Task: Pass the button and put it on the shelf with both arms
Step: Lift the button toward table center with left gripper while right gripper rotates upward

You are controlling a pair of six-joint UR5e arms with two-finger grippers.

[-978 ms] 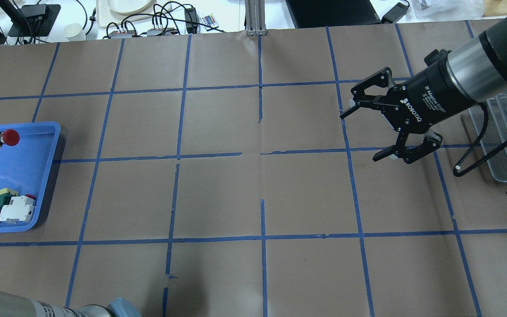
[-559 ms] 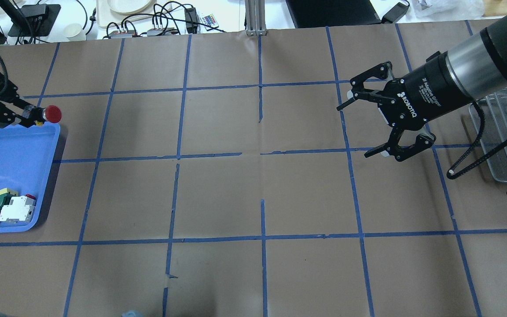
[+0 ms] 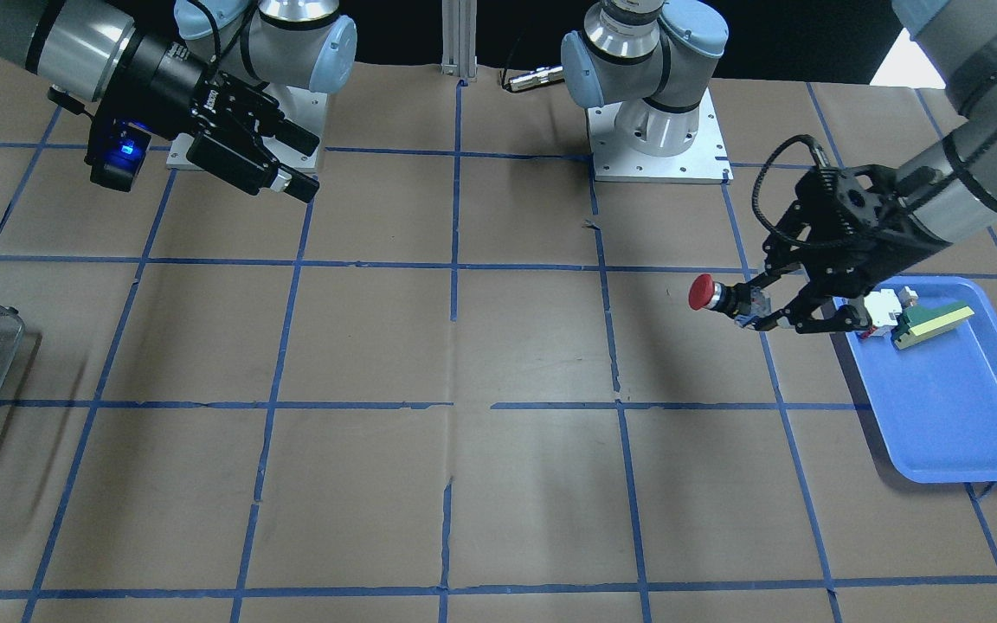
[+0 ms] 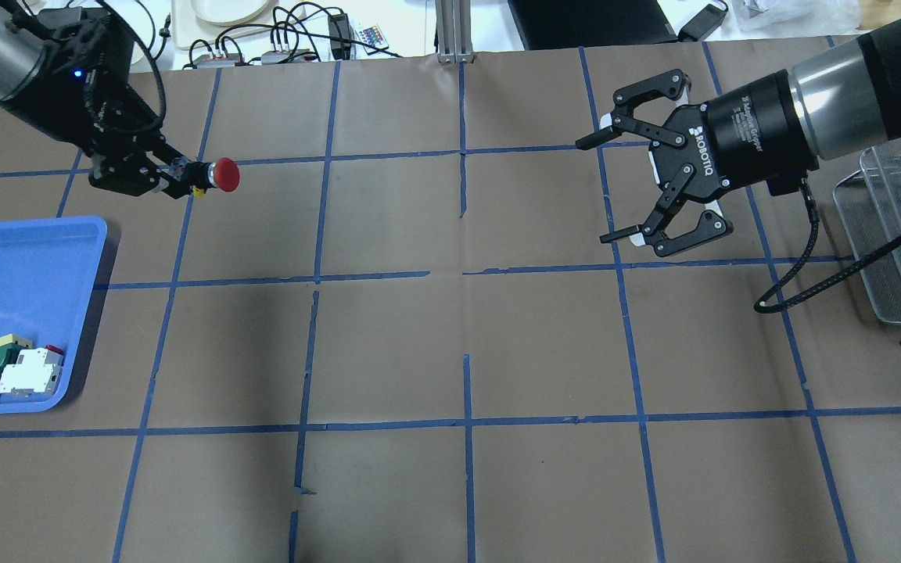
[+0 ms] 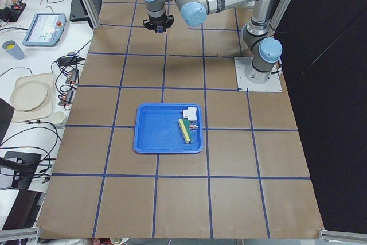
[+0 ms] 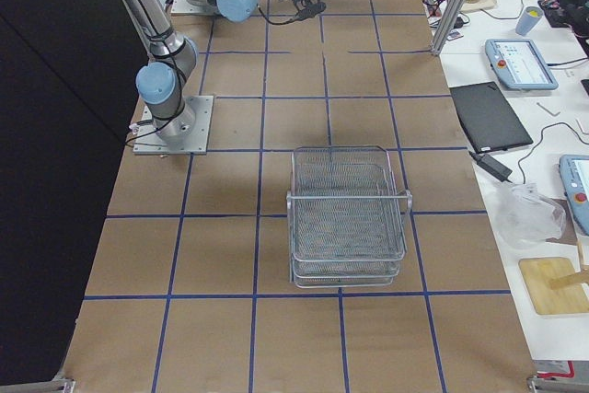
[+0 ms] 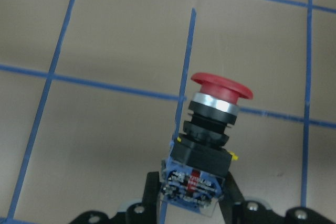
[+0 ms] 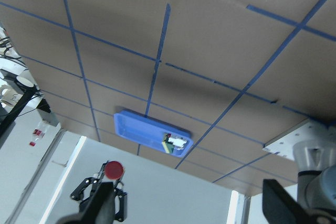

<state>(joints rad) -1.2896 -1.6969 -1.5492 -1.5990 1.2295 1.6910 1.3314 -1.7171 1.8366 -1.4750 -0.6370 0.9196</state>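
Upper left of the overhead view: the left pincer [image 4: 182, 178] pinches the button [image 4: 212, 175] by its bluish-clear rear block. The red head points toward frame centre, and the part is held above the surface [image 4: 388, 344] without touching it. In the left wrist view the hold covers only the end of that block; the black body and red head stand free.

Upper right of the overhead view: the right pincer [image 4: 593, 191] is spread wide and faces the button, well apart from it. At the right edge of frame sits the shelf [image 4: 900, 234]. At lower left the blue tray [image 4: 20, 289] holds three other parts, not concerned.

Assessment: the step in hand is the approach to hand-over. Recommendations:
- Bring both pincers together near mid-frame at matching height.
- Close the right pincer on the black body just behind the red head, turned so its fingers do not meet the left pair.
- Release the left pincer only once the right grip is firm.

Risk: the shallow hold on the rear block may let the button pivot if nudged before it is clamped.
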